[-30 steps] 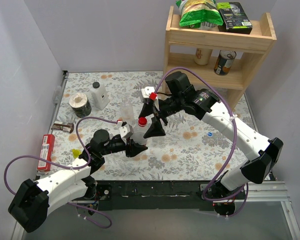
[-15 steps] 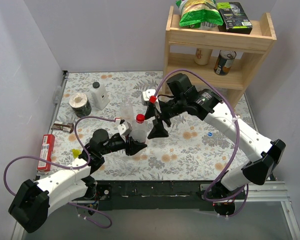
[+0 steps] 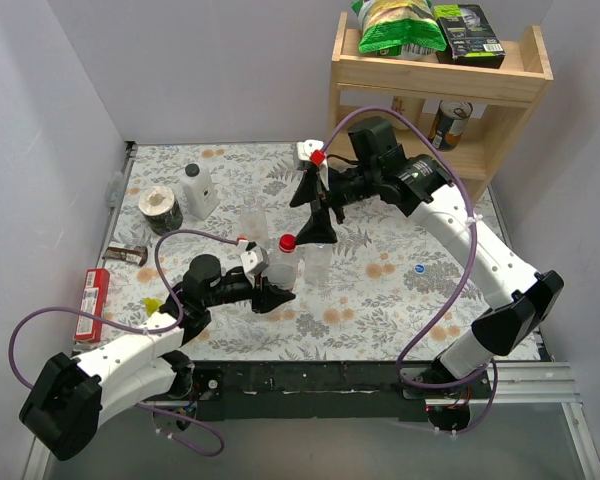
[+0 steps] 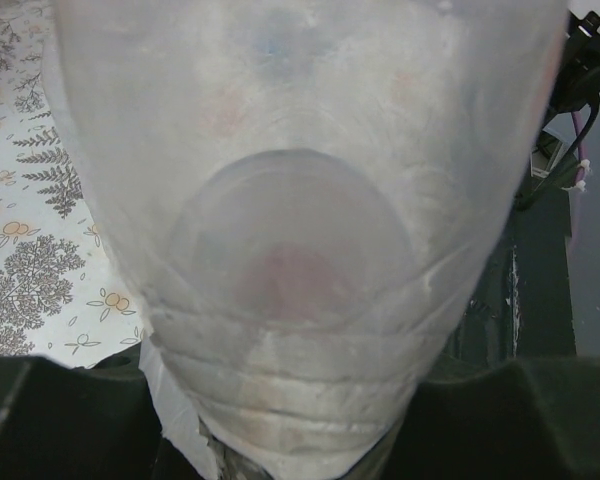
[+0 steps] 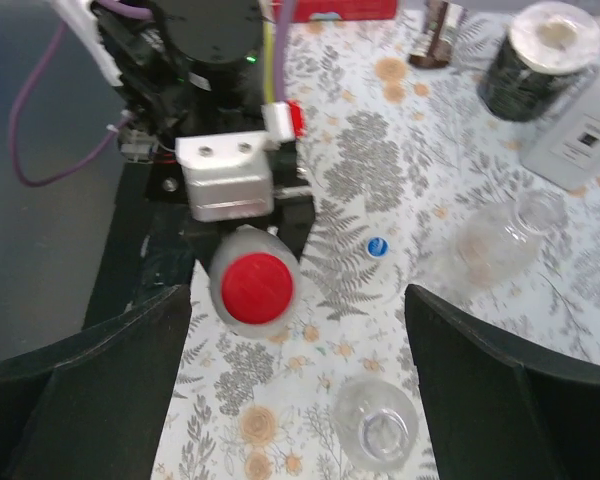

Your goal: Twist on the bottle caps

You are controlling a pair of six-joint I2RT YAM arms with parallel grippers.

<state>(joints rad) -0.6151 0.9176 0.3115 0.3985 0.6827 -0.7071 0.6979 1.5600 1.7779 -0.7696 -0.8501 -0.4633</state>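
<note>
The left gripper was clamped on a clear bottle just left of the frame's centre, with a red cap sitting on its neck. The right gripper, just above in the frame, was spread wide and held nothing. The bottle looked thin, light and easily dented, so a gentle hold low on its body seemed safest, while the small stiff cap was best pinched by its rim. A second bottle stood uncapped just beside it.
</note>
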